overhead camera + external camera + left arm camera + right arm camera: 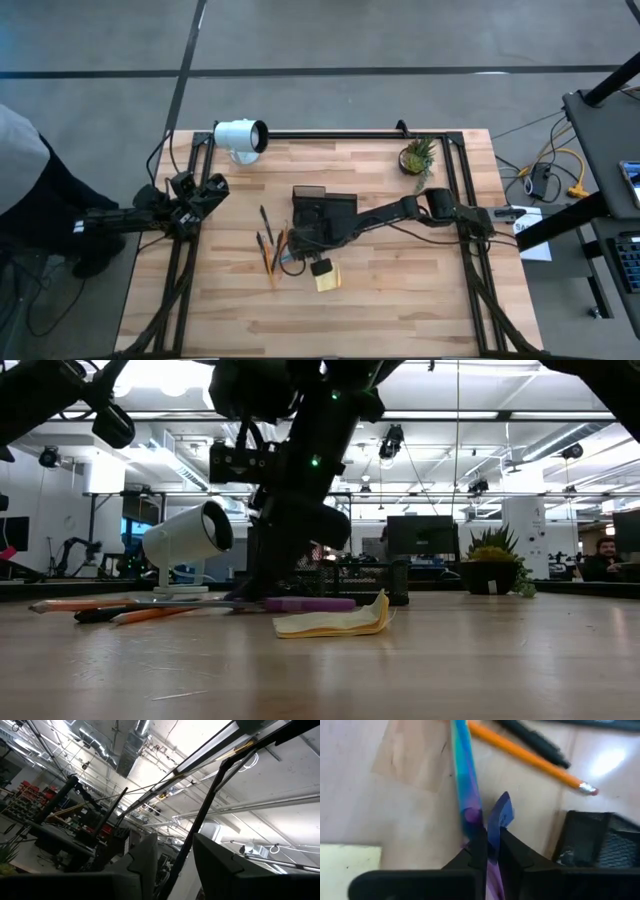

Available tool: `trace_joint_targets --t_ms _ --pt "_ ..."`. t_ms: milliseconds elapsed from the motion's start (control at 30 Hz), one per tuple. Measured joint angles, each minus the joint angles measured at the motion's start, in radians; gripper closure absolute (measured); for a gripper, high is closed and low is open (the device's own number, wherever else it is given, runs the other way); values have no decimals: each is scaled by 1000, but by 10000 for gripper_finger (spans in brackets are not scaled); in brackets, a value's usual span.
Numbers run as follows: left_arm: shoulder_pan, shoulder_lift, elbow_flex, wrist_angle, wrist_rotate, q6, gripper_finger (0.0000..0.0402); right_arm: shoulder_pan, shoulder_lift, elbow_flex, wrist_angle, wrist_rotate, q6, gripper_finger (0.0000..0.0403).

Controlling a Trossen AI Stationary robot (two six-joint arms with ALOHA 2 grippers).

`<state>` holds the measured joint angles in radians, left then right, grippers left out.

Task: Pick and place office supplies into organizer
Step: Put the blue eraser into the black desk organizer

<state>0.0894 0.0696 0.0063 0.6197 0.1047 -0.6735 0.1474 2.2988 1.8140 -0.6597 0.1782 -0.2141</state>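
Observation:
My right gripper [288, 252] [492, 837] is down at the table's middle, shut on the small scissors [466, 780], which have purple handles and shiny blue blades. An orange pencil [530, 757] and a dark pen [535, 740] lie flat just beyond them, with more pencils [266, 240] alongside. The yellow sticky-note pad [327, 277] [335, 622] lies flat on the near side, one corner curled up. The dark organizer [322, 207] [600, 845] stands just behind the gripper. My left gripper [172, 865] is open, parked at the table's left edge [190, 195] and pointing up at the ceiling. My right gripper pinches the scissors between its two fingers, where the blue blades meet the purple part [471, 816]. It comes from above, slanting down. One blade [462, 760] runs on past the fingertips along the wood. The purple handle [310, 604] lies at table level.
A white cylindrical lamp [240, 137] stands at the far left, a small potted plant [417, 156] at the far right. Black frame rails run along the far edge and both sides. Bare wood lies toward the near edge. A person sits in the room beyond [602, 557].

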Motion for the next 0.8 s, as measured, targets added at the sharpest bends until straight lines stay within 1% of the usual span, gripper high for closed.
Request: trace_joint_targets --t_ms 167,267,333,367,467,567,633,700,800 --pt "0 0 0 0 0 0 292 -7 -61 48 -31 103 87 385" --pt "0 0 0 0 0 0 292 -20 -109 66 -74 190 187 385" --pt "0 0 0 0 0 0 292 -39 -140 69 -115 197 276 385" --pt "0 0 0 -1 0 0 292 -52 -147 70 -142 179 320 385" --pt "0 0 0 0 0 0 292 -98 -153 68 -216 73 404 385" --pt "0 0 0 0 0 0 292 -139 -150 61 -234 -65 435 385" --pt "0 0 0 0 0 0 292 -164 -147 60 -227 -164 483 385" --pt "0 0 0 0 0 0 292 -185 -140 60 -223 -203 517 385" --pt "0 0 0 0 0 0 292 -204 -125 57 -169 -205 533 385"
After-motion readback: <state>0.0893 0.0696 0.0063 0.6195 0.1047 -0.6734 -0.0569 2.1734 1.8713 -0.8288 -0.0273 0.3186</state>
